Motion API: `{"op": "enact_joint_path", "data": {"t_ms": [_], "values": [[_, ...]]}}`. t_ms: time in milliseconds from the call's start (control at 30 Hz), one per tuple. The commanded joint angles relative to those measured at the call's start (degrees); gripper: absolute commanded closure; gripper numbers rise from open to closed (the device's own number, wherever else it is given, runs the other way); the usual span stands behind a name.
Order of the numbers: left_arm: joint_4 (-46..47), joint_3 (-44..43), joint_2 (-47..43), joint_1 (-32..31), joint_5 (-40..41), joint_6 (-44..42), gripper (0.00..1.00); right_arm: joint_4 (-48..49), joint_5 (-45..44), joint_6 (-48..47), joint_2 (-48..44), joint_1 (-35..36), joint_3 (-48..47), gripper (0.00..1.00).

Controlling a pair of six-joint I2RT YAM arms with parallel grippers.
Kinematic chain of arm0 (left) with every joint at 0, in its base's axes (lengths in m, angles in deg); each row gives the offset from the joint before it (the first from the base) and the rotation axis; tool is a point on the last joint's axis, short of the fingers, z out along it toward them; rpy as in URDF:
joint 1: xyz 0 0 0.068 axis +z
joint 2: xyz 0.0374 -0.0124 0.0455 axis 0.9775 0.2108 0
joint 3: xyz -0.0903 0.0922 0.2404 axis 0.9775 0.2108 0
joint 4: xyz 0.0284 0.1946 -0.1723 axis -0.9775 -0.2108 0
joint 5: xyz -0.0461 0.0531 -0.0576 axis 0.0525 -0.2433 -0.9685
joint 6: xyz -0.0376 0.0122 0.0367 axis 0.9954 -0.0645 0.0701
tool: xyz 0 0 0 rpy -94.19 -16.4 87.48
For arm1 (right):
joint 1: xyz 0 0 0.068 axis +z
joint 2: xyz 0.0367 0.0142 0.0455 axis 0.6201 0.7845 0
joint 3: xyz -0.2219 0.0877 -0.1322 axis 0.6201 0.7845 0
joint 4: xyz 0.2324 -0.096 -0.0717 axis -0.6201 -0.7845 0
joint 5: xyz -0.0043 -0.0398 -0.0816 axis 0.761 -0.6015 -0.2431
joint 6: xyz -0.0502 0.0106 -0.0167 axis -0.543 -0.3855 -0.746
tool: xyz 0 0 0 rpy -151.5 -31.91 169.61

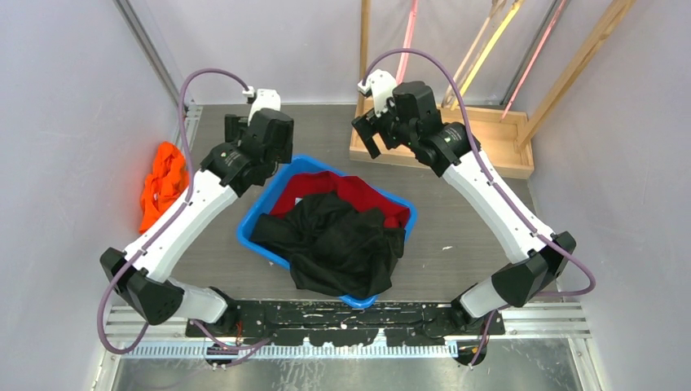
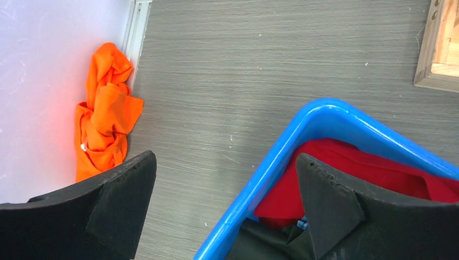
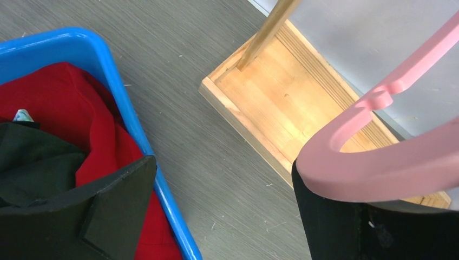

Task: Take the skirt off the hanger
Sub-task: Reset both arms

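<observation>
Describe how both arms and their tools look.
The left arm and right arm match: white tapered links, black joint housings, and a purple cable looping from base to wrist. A small white block sits at each wrist. The left tool and right tool have matte black, wedge-shaped fingers. Small markings are visible.

A blue bin [image 2: 319,108] heaped with red and black clothing [image 1: 342,236] fills the middle of the table [image 1: 473,220]. Bare tabletop runs between the bin and an orange cloth [image 1: 161,186] bunched at the left edge. More lies before the wooden rack base [image 1: 489,138] at the far right corner. There, wooden poles [image 1: 364,49] and a pink hanger [image 3: 379,162] crowd the right gripper [image 3: 222,165].
</observation>
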Motion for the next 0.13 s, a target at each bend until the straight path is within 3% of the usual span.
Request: {"op": "enact_joint_path", "data": {"t_ms": [0, 100], "values": [[3.84, -1.38, -0.46, 0.01, 3.09, -2.21, 0.01, 3.34, -0.23, 0.26, -0.64, -0.47, -1.43, 0.0], [3.78, -1.56, -0.03, 0.02, 3.19, -2.43, 0.01, 3.45, -0.15, 0.25, -0.57, -0.55, -1.36, 0.0]]}}
